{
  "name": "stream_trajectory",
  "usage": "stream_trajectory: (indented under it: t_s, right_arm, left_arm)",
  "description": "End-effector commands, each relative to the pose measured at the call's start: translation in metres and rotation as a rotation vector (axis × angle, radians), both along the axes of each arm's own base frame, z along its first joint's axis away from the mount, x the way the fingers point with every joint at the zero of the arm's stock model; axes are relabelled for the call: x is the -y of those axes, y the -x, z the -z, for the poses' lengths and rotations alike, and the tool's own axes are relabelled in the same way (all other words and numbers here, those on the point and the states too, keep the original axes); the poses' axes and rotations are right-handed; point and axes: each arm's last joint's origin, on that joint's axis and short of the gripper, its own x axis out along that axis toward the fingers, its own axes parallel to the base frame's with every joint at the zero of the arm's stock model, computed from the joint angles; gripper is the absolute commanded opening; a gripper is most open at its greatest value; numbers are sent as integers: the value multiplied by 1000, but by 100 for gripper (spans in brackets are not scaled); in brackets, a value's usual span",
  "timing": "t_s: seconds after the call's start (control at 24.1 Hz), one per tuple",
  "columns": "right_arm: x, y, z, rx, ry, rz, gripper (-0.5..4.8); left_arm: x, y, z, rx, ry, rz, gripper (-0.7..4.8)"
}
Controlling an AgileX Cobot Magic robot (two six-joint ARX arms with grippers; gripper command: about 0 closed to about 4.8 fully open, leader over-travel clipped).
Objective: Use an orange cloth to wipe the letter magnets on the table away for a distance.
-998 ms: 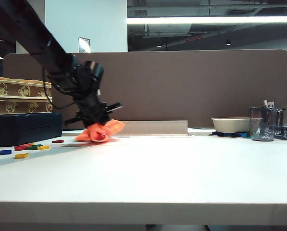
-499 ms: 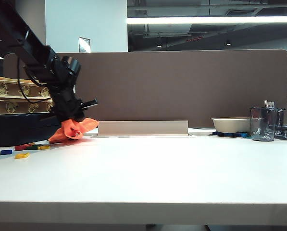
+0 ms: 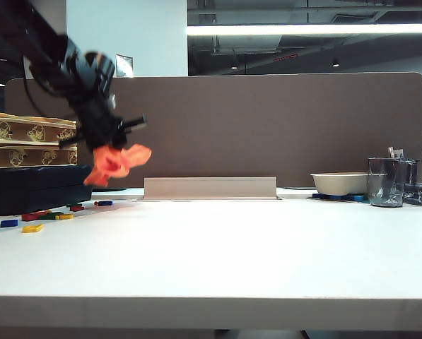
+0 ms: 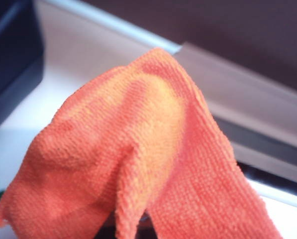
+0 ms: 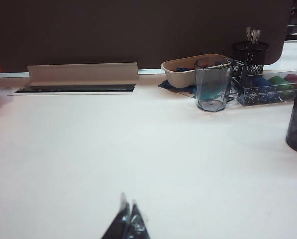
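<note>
Left gripper [image 3: 110, 148] up in the air at the left side of the exterior view, fingers clamped tight on the orange cloth [image 3: 116, 162], which hangs bunched below it, clear of the worktop [image 3: 218, 247] and in front of the brown partition [image 3: 267, 127]. Left wrist view is almost filled by the orange cloth [image 4: 138, 154], fuzzy weave, draped and folded, fingers hidden behind it; a dark blue case [image 4: 11, 55] and a strip of white worktop [image 4: 68, 55] show behind. Letter magnets [image 3: 44, 216] lie on the worktop at far left, below and just left of the hanging cloth: a blue one, a yellow one nearest the front edge, a red/green/yellow cluster, plus a red and a blue piece further back near the dark blue case [image 3: 34, 187]. Stacked printed cartons [image 3: 27, 141] sit on that case. Grey metal riser [image 3: 211, 188] at the back centre. At right back a shallow beige tray [image 3: 341, 183] and a clear smoky cup [image 3: 386, 182]. Right gripper [image 5: 127, 224] held well above bare worktop [image 5: 113, 149] in the right wrist view, fingers together with no gap, holding nothing; same cup [image 5: 213, 83], tray [image 5: 188, 69] and a black mesh holder [image 5: 250, 55] ahead of it; this gripper is not seen in the exterior view
</note>
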Motion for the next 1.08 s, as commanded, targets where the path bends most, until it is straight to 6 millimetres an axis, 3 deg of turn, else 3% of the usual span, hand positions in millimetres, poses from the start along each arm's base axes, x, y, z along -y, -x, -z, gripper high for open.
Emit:
stream_trajectory:
  t_s: [0.04,0.25,0.29,0.58,0.83,1.08]
  right_arm:
    - [0,1,-3,17,-4,1,-1]
    - [0,1,-4,28,-5,1,-1]
    - [0,1,-5,40,-5,1,-1]
    - [0,1,-11,95,-6,1,-1]
    - [0,2,-18,160,-7,0,-1]
    - [0,6,-32,204,-8,1,-1]
  left_arm:
    - [9,18,-46,62,-98,115,-6]
    - [7,43,-93,88,-100,145,-6]
    - [5,54,-112,116,-101,147,-6]
    - [-2,87,-158,189,-155,165,-6]
    - [-4,113,-162,171,-130,226,-6]
    - [-8,145,-140,83,-99,306,-6]
